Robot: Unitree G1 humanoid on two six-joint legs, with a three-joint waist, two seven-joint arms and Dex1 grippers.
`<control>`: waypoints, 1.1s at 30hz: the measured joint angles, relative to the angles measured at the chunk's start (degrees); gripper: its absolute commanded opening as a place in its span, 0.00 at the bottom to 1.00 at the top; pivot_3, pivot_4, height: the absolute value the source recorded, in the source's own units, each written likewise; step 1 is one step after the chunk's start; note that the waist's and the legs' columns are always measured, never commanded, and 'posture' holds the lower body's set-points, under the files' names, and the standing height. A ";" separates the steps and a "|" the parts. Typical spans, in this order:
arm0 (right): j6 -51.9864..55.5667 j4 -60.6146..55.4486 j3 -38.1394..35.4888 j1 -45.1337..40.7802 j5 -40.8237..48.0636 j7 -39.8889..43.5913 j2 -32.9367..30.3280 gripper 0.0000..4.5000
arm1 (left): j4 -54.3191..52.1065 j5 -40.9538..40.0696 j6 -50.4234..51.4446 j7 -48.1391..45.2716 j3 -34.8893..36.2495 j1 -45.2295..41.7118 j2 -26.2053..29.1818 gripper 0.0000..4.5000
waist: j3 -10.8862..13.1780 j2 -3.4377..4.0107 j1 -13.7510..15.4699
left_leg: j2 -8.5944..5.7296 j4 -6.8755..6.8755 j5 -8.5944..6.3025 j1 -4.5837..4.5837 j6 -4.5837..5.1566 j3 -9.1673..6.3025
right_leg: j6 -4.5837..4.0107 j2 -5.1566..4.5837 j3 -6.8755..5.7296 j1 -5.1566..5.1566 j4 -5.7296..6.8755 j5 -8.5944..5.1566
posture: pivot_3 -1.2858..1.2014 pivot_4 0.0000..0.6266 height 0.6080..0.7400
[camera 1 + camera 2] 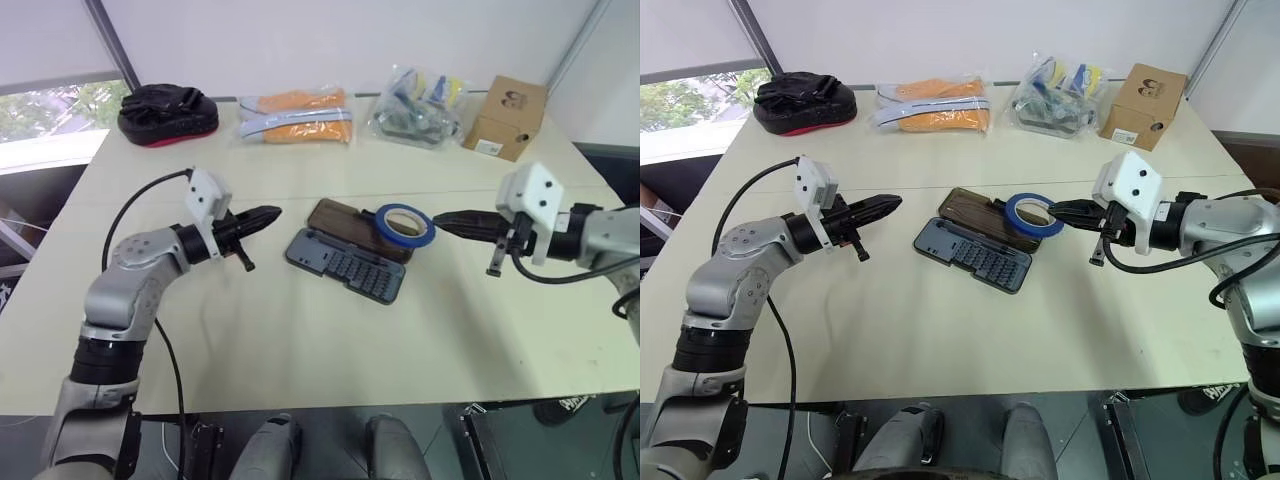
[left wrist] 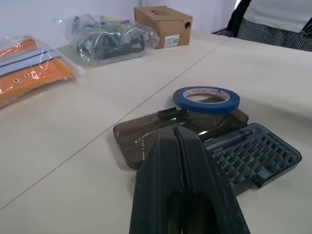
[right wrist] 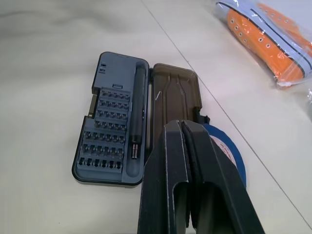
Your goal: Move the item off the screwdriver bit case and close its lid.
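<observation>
Both tools have their fingers pressed together and hold nothing. Left tool [image 1: 268,214] hovers at centre left of the head view, pointing across the desk [image 1: 300,330] toward the screwdriver bit case [image 1: 345,262], a little apart from it. Right tool [image 1: 445,221] comes in from centre right, its tips just beside the roll of blue tape [image 1: 405,224]; whether they touch it cannot be told.

At the middle of the frame the case lies open and flat on the desk. Its dark grey tray [image 1: 350,268], with rows of small bits, is the nearer half; the lid [image 1: 345,226], smoky brown and translucent, is folded back on the farther side. Lying on the right end of the lid is the tape, part of the ring reaching past the lid's edge.

Along the desk's far edge, from upper left to upper right, sit a black pouch [image 1: 167,111], a clear bag with orange contents [image 1: 296,116], another clear bag of mixed items [image 1: 420,106] and a cardboard box [image 1: 506,117].
</observation>
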 measured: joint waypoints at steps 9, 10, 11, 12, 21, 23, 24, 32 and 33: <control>-0.54 7.10 4.91 -4.81 -8.61 -9.97 7.99 0.99 | 1.78 1.79 -1.03 3.10 -0.08 0.00 -2.47 0.00 | 0.00 0.00 -0.07 | 0.00 0.01 0.01 -0.08 -0.01 0.01 | 0.00 0.00 0.02 -0.14 0.05 0.00 | 0.52 0.24 1.00; -0.24 7.49 5.58 -5.01 -9.16 -10.59 8.70 0.99 | 2.13 2.05 -1.20 3.26 -0.06 -0.01 -2.54 0.00 | 0.00 0.00 -0.09 | 0.00 0.01 0.01 -0.11 -0.01 0.03 | 0.00 -0.01 0.03 -0.19 0.06 0.00 | 0.52 0.24 1.00; 0.66 8.03 6.41 -5.67 -9.61 -11.80 10.43 0.99 | 2.64 2.54 -1.38 3.60 -0.01 -0.03 -2.84 0.00 | 0.00 0.00 -0.12 | 0.00 0.00 0.01 -0.11 -0.02 0.04 | 0.00 -0.01 0.04 -0.20 0.07 0.00 | 0.52 0.24 1.00; 1.37 8.37 7.25 -6.43 -10.17 -12.85 12.34 0.99 | 3.08 2.81 -1.53 3.88 -0.04 -0.07 -3.18 0.00 | 0.00 0.00 -0.22 | 0.00 0.01 0.01 -0.11 -0.02 0.03 | 0.00 0.00 0.04 -0.20 0.08 0.00 | 0.52 0.24 1.00; 1.31 15.23 15.37 -9.80 -18.17 -17.82 19.16 0.99 | 3.40 4.36 -2.56 4.81 -0.36 -0.07 -4.55 0.00 | -0.01 0.00 -0.43 | -0.02 0.01 0.02 -0.13 -0.04 0.04 | -0.01 0.00 0.07 -0.26 0.12 0.01 | 0.52 0.24 1.00; 0.54 15.45 16.22 -9.83 -19.01 -17.82 19.76 0.99 | 3.36 4.50 -2.56 4.99 -0.36 -0.04 -4.56 0.00 | -0.01 0.00 -0.63 | -0.02 0.01 0.02 -0.12 -0.04 0.04 | -0.01 0.00 0.07 -0.27 0.12 0.01 | 0.52 0.24 1.00; 0.08 15.80 16.80 -9.91 -19.82 -17.86 19.80 0.99 | 3.26 4.58 -2.56 5.21 -0.33 0.10 -4.55 0.00 | -0.01 0.00 -0.76 | -0.02 0.01 0.02 -0.13 -0.04 0.04 | 0.00 0.00 0.07 -0.27 0.13 0.01 | 0.52 0.24 1.00; -1.90 20.68 19.63 -9.99 -24.90 -18.63 21.60 0.99 | 2.12 4.92 -2.56 6.38 -0.05 1.25 -4.55 0.00 | -0.01 0.00 -1.48 | -0.01 -0.03 0.02 -0.13 -0.04 0.05 | -0.01 0.01 0.07 -0.31 0.15 0.01 | 0.52 0.24 1.00; -2.45 21.37 19.78 -10.28 -25.36 -18.97 21.99 0.99 | 2.12 4.94 -2.56 6.53 -0.04 1.31 -4.55 0.00 | -0.01 0.01 -1.50 | -0.01 -0.03 0.02 -0.12 -0.04 0.05 | -0.01 0.01 0.08 -0.31 0.15 0.01 | 0.52 0.24 1.00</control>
